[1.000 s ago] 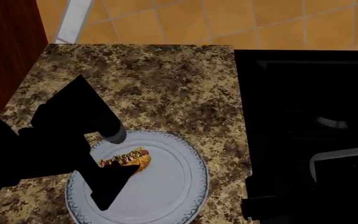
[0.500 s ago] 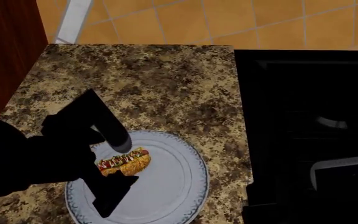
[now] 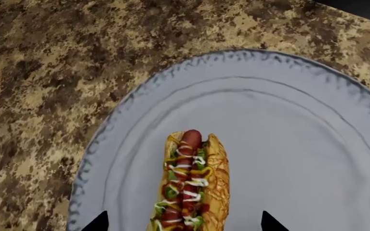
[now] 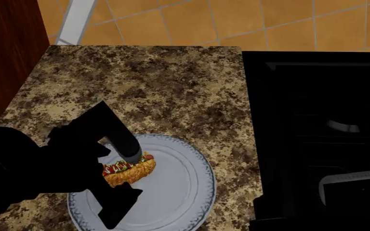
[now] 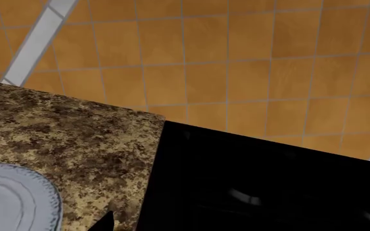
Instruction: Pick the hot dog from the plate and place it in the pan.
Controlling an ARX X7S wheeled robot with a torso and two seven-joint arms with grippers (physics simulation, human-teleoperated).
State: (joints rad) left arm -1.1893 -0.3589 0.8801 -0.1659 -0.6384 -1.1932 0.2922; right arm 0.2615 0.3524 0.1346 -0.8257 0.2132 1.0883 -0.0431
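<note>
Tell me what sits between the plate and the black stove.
Only bare speckled countertop separates the plate from the stove, plain in the head view; nothing else lies there.

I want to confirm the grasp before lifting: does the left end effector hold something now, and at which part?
Nothing is held yet. The open left end effector straddles the hot dog, which lies on the plate.

Simulated home kitchen. Speckled brown granite desk (image 4: 159, 82) w/ a black cooktop (image 4: 320, 134) set flush beside it, orange tiled wall (image 4: 236, 21) beyond the desk's far edge, dark red-brown wood cabinet (image 4: 8, 53) at its other side. A plate (image 4: 185, 192) w/ a hot dog (image 4: 130, 171) sits on the desk near the cooktop.
</note>
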